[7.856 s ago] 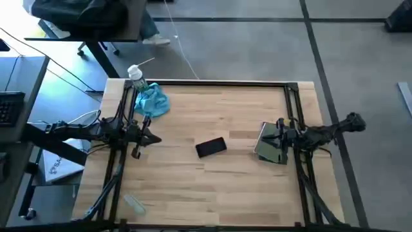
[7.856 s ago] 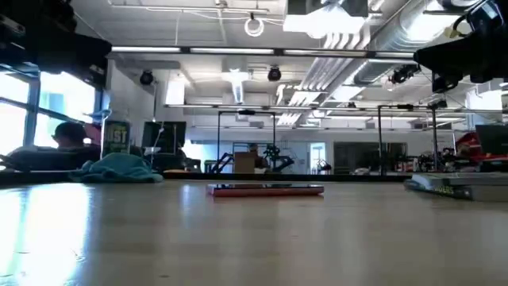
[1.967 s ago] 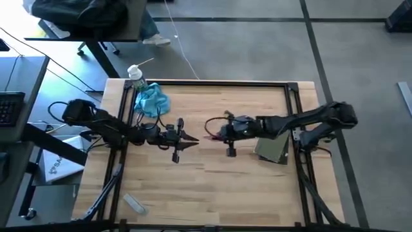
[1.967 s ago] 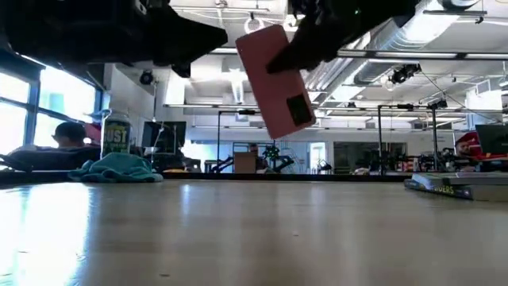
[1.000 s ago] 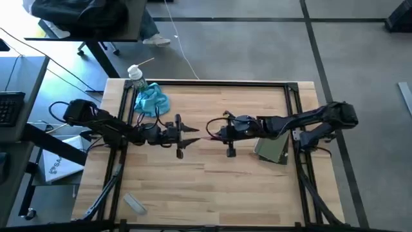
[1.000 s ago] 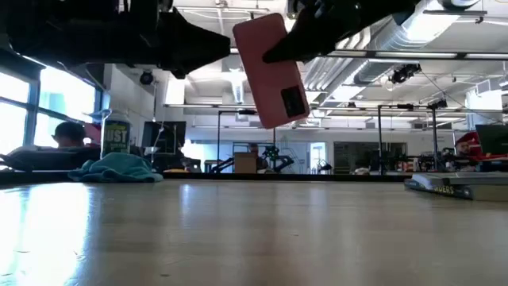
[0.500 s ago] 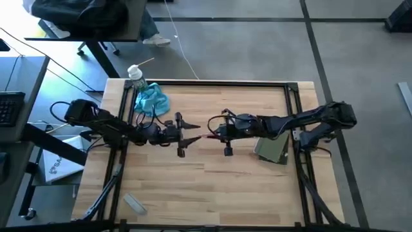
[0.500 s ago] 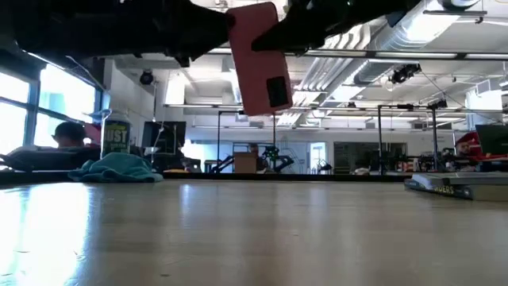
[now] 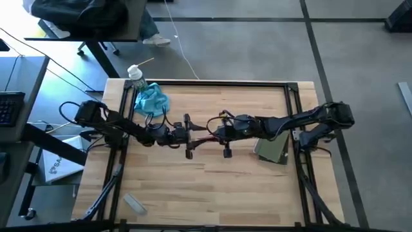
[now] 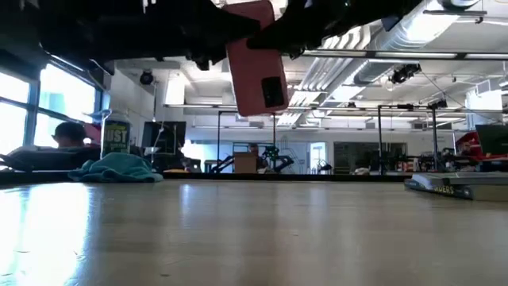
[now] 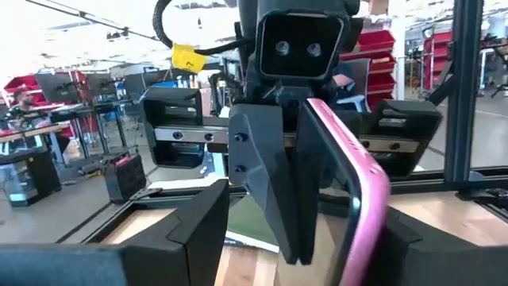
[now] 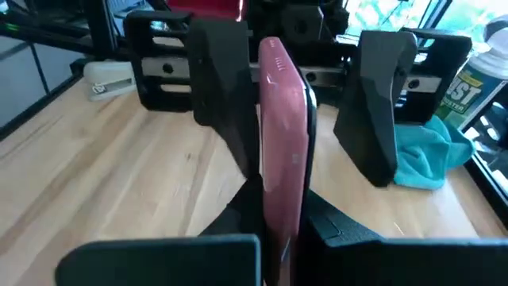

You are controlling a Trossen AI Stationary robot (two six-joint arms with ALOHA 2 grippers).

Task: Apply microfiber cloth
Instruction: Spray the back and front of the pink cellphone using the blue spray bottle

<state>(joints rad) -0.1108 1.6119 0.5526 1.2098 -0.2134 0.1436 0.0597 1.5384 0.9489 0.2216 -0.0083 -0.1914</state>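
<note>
My table (image 9: 212, 187) is light wood planks with a black frame round the edge. Floor (image 9: 257, 45) beyond it is grey with dark seams. Off the table's far left corner there's a desk with a dark chair (image 9: 80, 11). Big bright windows (image 10: 20, 95) on that side, and overhead it's white ducting (image 10: 349, 36) and pipes. Red storage bins (image 11: 385, 44) further back.

Dark jointed arms (image 9: 122, 125) (looped black cables)
</note>
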